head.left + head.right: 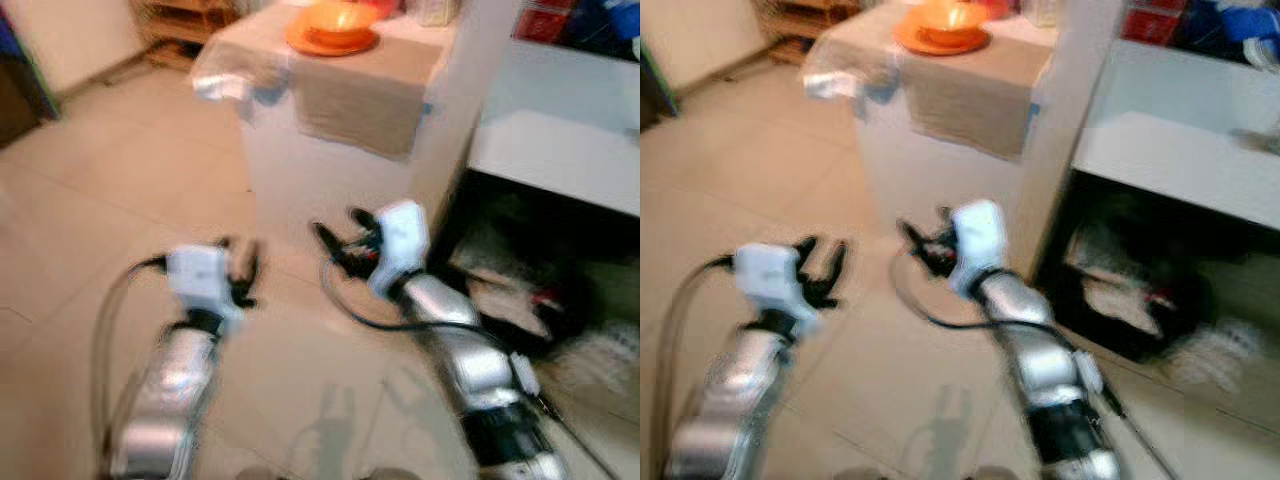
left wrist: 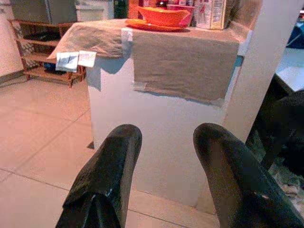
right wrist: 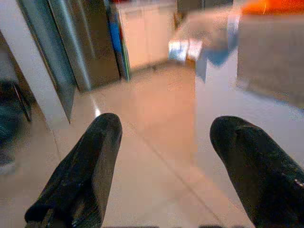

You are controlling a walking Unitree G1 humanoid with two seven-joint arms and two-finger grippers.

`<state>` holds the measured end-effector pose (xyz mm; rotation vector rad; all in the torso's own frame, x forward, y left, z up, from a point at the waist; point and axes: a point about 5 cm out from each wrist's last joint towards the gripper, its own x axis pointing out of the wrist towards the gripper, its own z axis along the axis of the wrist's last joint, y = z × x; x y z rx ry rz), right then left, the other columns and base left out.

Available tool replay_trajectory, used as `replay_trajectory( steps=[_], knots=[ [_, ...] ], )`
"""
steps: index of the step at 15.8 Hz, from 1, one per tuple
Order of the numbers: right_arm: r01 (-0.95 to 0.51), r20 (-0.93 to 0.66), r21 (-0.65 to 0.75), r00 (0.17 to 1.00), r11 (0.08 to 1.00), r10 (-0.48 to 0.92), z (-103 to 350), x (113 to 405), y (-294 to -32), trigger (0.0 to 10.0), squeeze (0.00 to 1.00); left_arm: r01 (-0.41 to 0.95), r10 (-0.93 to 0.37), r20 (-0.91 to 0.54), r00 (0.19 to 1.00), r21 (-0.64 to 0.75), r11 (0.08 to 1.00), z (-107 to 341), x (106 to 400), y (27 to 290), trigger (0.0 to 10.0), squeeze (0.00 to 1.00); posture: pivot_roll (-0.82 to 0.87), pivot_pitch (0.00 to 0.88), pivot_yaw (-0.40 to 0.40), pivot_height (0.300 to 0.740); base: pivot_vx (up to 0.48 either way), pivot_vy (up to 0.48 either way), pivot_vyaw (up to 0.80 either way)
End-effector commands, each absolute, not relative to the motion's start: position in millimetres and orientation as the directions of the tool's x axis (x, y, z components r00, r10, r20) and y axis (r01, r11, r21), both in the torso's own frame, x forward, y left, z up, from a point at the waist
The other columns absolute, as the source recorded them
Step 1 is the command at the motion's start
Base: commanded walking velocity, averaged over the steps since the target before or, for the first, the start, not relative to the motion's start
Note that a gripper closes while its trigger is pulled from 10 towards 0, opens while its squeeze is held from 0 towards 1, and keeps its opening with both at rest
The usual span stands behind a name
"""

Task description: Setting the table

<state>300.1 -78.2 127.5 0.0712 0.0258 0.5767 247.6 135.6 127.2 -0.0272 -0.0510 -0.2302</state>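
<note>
Ahead, orange bowl (image 2: pixel 162 15) on table (image 2: pixel 156 137), seemingly well beyond empty jaws

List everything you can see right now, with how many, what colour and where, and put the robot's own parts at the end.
Table: one, white, straight ahead of the robot on the tiled floor.
Cloth: one, beige, draped over the table top and hanging down its front.
Bowl: one, orange, sitting on the plate.
Plate: one, orange, on the cloth near the table's front edge.
Carton: one, pale and printed, on the table beside the bowl.
Wooden shelf: one, brown, behind the table on the robot's left.
White shelf unit: one, on the robot's right, dark clutter underneath.
Left pincer: one, black fingers apart, empty, pointed at the table.
Right pincer: one, black fingers apart, empty, above the floor.
</note>
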Motion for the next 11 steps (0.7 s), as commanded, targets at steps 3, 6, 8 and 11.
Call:
replay_trajectory(
  steps=[3, 6, 8, 11],
  knots=[
    [-0.566, 0.021, 0.022, 0.825, 0.824, 0.565, 135, 299, -68, 10.0, 0.0, 0.218, -0.218, 0.06, 0.974, 0.003, 0.976, 130, 248, 142, 10.0, 0.0, -0.06, 0.12, 0.0, 0.74, 0.48, 0.0, 0.53],
    [-0.582, 0.056, 0.053, 0.813, 0.811, 0.58, 140, 298, -64, 10.0, 0.0, 0.223, -0.223, 0.066, 0.972, 0.007, 0.975, 132, 248, 141, 10.0, 0.0, -0.06, 0.121, 0.001, 0.74, 0.48, 0.0, 0.53],
    [-0.577, 0.098, 0.052, 0.815, 0.815, 0.571, 148, 300, -63, 10.0, 0.0, 0.233, -0.233, 0.072, 0.97, 0.013, 0.972, 134, 248, 140, 10.0, 0.0, -0.06, 0.122, 0.002, 0.74, 0.48, 0.0, 0.0],
    [-0.569, 0.166, 0.072, 0.816, 0.819, 0.553, 164, 303, -63, 10.0, 1.0, 0.251, -0.252, 0.095, 0.963, 0.022, 0.968, 142, 251, 139, 10.0, 0.0, -0.06, 0.122, 0.002, 0.74, 0.48, 0.0, 0.0]
  ],
)
